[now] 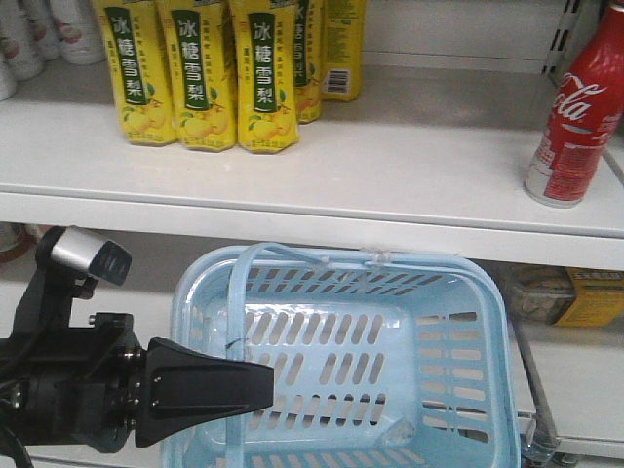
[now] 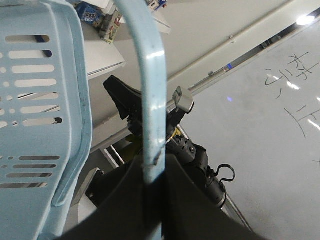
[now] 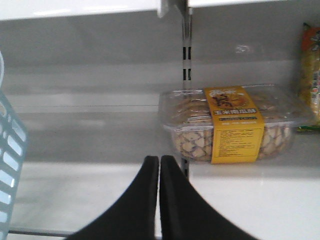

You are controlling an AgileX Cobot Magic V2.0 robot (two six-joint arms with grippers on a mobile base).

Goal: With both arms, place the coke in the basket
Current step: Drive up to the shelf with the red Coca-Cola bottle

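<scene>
The left gripper is clamped on the thin handle of the pale blue slotted basket, held before the lower shelf; the right gripper has its jaws pressed together on nothing. The red Coke bottle stands upright on the white upper shelf, well right of yellow drink cartons, and a clear biscuit box sits on the lower shelf.

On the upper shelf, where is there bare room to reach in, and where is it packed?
Bare shelf runs between the yellow cartons and the Coke bottle, likely wide enough to reach in. The left end is packed with cartons and white bottles. The basket below holds nothing.
</scene>
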